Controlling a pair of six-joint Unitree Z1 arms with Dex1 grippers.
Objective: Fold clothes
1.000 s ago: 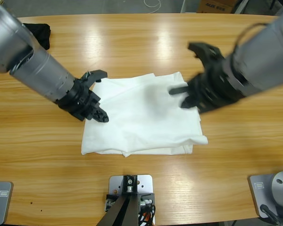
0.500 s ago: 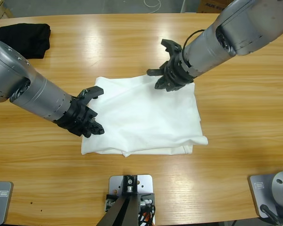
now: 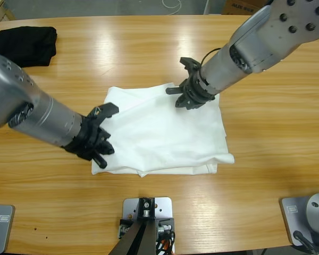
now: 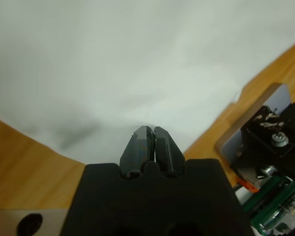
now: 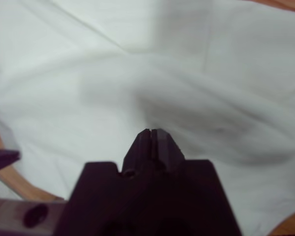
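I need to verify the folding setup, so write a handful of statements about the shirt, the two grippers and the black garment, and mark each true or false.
1. The white shirt lies folded on the table. True.
2. The black garment lies on the shirt. False: it sits apart, near a far corner.
3. The left gripper has its jaws shut. True.
4. The right gripper is wide open. False: its jaws are together.
5. Both grippers are over the shirt. True.
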